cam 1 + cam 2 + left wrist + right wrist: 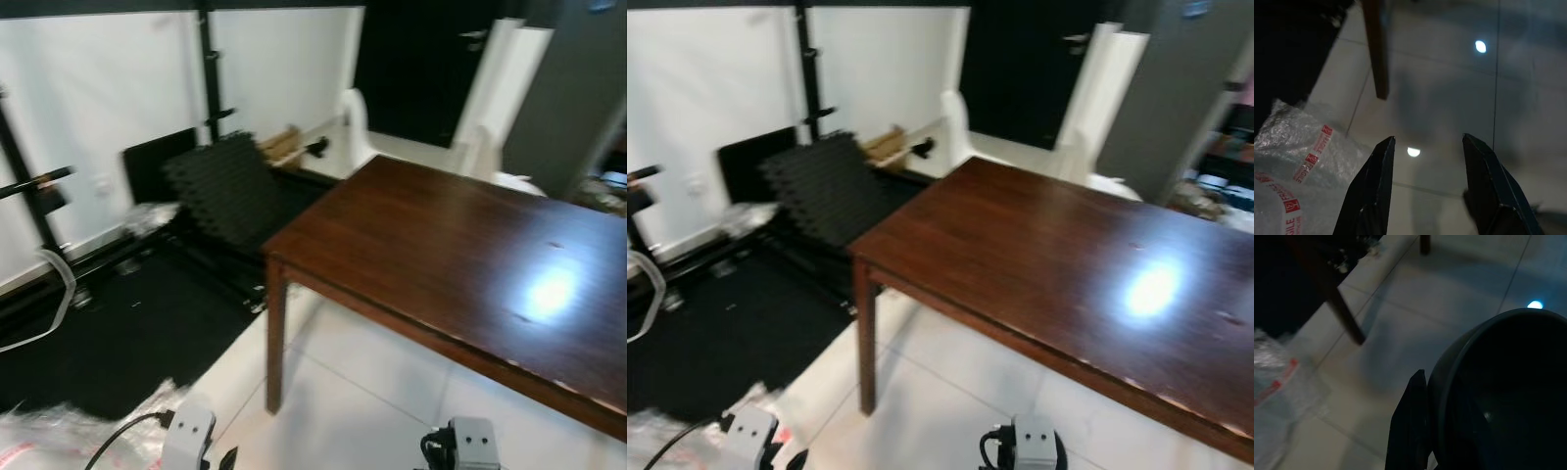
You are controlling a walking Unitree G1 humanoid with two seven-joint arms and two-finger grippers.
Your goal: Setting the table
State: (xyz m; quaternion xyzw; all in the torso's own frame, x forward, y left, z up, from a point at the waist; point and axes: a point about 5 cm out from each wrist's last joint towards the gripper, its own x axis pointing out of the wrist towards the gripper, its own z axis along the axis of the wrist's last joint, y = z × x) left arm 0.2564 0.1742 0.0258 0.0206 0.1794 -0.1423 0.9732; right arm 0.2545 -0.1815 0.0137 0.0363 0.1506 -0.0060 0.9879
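Bowl (pixel 1503 396), dark, pinched at rim by right tool (pixel 1411 431), low over tiled floor (pixel 1449 98), near wooden table (pixel 460 255). Left tool (pixel 1425 186) spread, holding nothing, beside bubble wrap (pixel 1298 161).

Dark wooden table (pixel 460 255) (glossy top), on white tile floor (pixel 343 401)

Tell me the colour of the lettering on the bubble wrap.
Red, on the clear bubble wrap; the left wrist view shows it best.

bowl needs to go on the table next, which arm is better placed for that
Right. The right gripper is holding the dark bowl, and the wooden table lies ahead toward the robot's right. The left gripper hangs open above the tiled floor.
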